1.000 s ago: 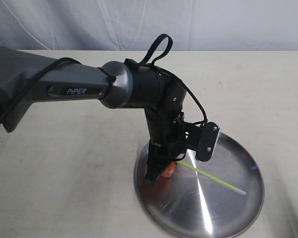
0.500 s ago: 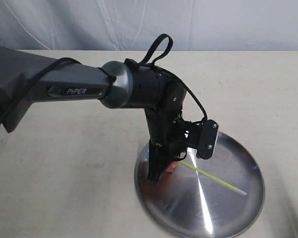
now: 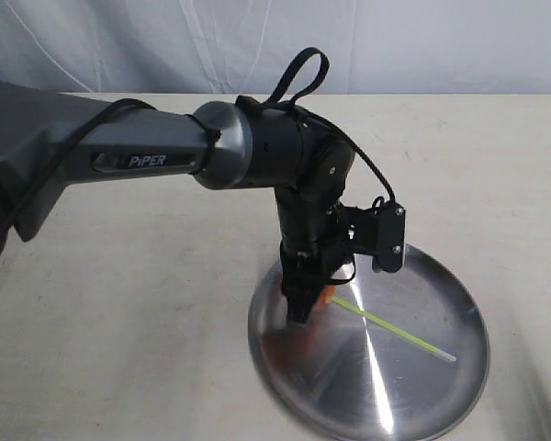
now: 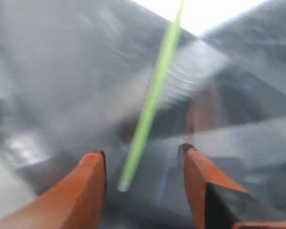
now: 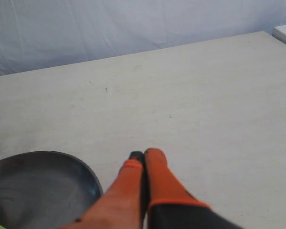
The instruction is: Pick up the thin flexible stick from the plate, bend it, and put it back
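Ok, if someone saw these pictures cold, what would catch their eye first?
The big dark left arm sweeps in from the left of the exterior view, with the left gripper open and low over the left part of the plate. A yellow-green stick lies across the shiny plate, one end between the orange fingers. The right gripper is shut, over the table beside the plate's rim.

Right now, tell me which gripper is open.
The left gripper: its orange fingers are spread astride the thin flexible stick over the plate. The right gripper is shut.
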{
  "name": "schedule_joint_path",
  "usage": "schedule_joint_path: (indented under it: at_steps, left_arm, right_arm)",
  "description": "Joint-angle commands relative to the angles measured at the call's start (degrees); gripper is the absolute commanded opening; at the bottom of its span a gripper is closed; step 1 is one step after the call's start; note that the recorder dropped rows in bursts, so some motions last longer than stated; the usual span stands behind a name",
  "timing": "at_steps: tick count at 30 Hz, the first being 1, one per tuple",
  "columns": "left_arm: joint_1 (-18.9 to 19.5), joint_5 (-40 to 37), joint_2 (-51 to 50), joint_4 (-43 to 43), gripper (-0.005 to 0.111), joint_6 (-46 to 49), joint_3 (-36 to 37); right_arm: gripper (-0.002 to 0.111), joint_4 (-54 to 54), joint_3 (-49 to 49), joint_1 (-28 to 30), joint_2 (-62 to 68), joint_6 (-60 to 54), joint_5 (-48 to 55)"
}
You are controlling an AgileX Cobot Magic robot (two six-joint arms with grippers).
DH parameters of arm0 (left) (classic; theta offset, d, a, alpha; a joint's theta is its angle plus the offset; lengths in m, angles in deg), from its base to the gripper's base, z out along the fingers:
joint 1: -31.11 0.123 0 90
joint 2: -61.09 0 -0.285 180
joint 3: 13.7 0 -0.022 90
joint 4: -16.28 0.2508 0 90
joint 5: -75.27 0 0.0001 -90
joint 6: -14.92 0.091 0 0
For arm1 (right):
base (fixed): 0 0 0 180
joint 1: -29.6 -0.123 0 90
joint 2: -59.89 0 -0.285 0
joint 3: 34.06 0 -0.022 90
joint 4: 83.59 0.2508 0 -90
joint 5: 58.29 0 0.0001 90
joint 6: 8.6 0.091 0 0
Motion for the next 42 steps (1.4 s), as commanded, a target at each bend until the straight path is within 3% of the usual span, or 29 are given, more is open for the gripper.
schedule_joint_path:
  at_steps: [1,5,9,13,17,22,42]
  left_arm:
    - [0.0,3.5,0.0,2.1,0.05,-6.6,-2.3]
    - [0.0,1.3,0.2,1.2,0.049,-6.5,-2.4]
    - [-0.2,-6.8,0.2,3.9,0.044,4.5,-2.4]
    - [-0.2,-7.1,0.2,4.8,0.036,6.2,-2.4]
    - [-0.2,-2.9,0.2,3.9,0.04,6.4,-2.4]
    - [0.0,-2.9,0.2,0.9,0.057,6.1,-2.4]
    - [1.0,-4.7,-3.4,-3.1,0.054,7.1,-2.6]
  right_arm:
    - [0.0,0.0,0.3,0.2,-0.4,-0.3,-0.8]
    - [0.0,0.0,0.3,0.2,-0.4,-0.3,-0.8]
    - [0.0,0.0,0.3,0.2,-0.4,-0.3,-0.8]
    - [0.0,0.0,0.3,0.2,-0.4,-0.3,-0.8]
    - [0.0,0.0,0.3,0.2,-0.4,-0.3,-0.8]
    - [0.0,0.0,0.3,0.2,-0.4,-0.3,-0.8]
    - [0.0,-0.2,0.3,0.2,-0.4,-0.3,-0.6]
